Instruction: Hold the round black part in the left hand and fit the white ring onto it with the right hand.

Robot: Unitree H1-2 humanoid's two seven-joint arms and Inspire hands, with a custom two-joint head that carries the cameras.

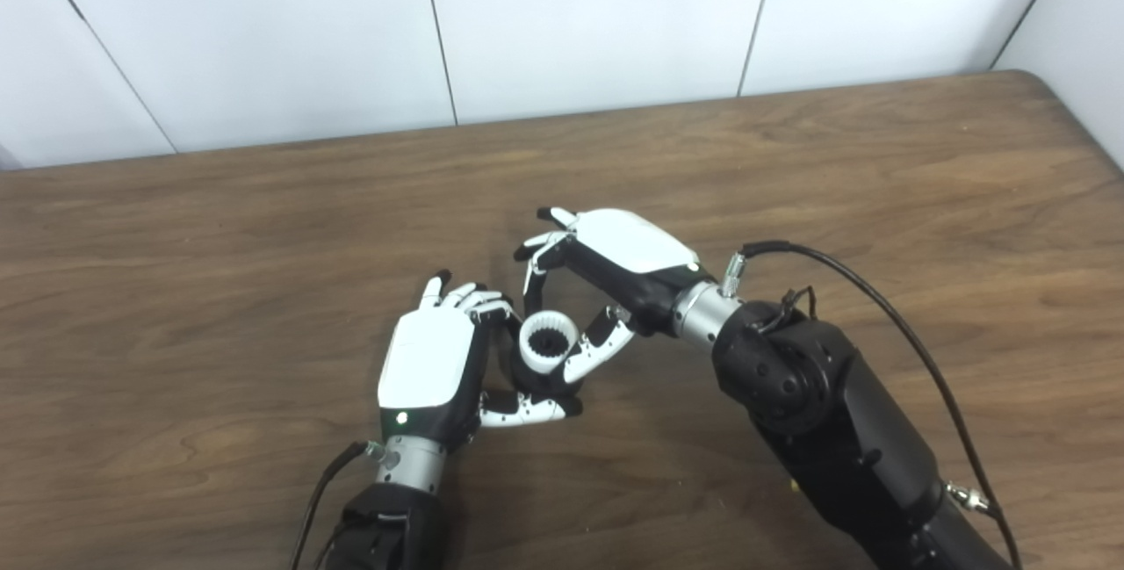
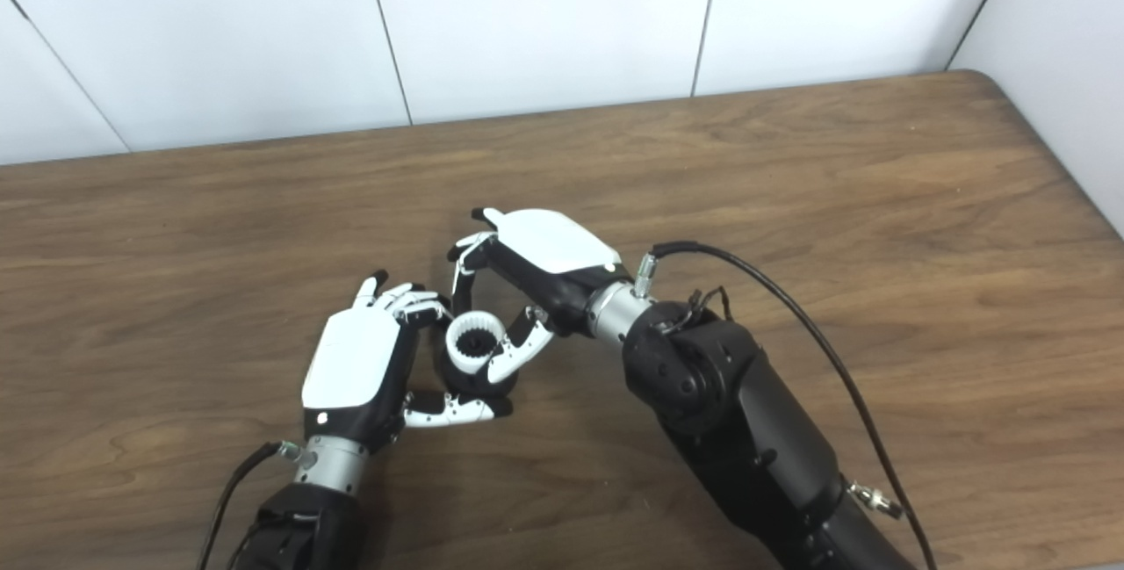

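One white ring (image 1: 547, 342) — toothed inside, its opening facing up — sits on one round black part (image 1: 537, 374), near the middle of the wooden table (image 1: 878, 201). The left hand (image 1: 435, 359) curls around the black part, thumb beneath. The right hand (image 1: 615, 276) pinches the ring — thumb right, fingers far-left.

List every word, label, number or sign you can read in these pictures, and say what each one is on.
None: no readable text in either view.
The left hand, right hand, white ring, table and wall panels carry no lettering.
A small green light glows on the left hand; it is no character.
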